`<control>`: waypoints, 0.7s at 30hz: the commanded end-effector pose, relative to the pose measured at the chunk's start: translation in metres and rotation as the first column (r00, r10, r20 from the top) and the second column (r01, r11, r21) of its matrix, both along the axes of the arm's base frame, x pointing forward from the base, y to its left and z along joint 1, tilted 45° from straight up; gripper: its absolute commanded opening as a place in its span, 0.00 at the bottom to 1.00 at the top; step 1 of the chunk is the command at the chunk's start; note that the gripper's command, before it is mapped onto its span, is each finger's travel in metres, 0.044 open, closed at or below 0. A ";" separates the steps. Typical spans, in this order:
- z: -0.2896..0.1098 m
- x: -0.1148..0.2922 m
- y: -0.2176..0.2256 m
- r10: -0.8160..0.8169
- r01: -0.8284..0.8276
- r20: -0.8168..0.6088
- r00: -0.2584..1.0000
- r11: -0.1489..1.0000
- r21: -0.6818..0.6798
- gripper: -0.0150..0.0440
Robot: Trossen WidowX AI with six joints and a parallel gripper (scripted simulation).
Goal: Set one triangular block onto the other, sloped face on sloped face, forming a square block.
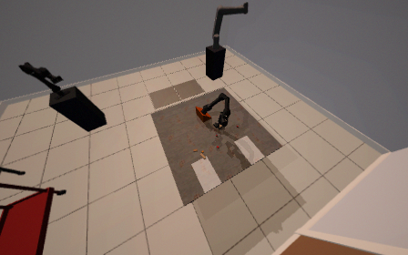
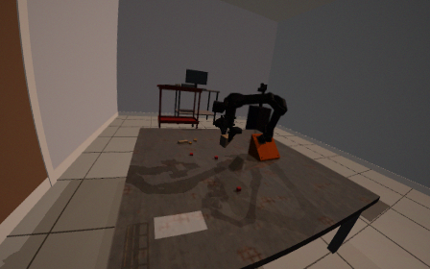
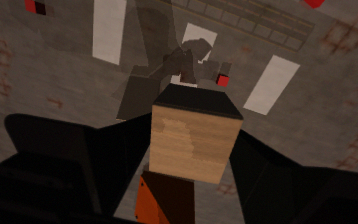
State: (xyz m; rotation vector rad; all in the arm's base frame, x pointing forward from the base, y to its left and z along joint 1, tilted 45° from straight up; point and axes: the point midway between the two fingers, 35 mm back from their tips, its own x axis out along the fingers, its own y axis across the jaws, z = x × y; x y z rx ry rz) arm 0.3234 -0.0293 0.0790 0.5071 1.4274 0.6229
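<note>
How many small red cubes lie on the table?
3 visible: one left of the end effector, one below it, one nearer the camera. Others may be hidden.

Block (image 3: 192, 145): pale wood, visible grain, matt. Table (image 2: 284, 207): dark, worn, faintly glossy. Jaws: matt black.

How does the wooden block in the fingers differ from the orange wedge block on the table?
The light wooden block is tan with visible grain; the orange wedge block is plain orange. The wooden block hangs above the dark table, clamped between the black fingers; the orange wedge rests on the table under the arm, as its mount. Nothing grips the orange wedge. Only the wooden one is a small block.
</note>
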 end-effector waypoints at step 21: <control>0.074 0.020 0.051 -0.002 0.002 0.006 1.000 0.999 0.036 0.25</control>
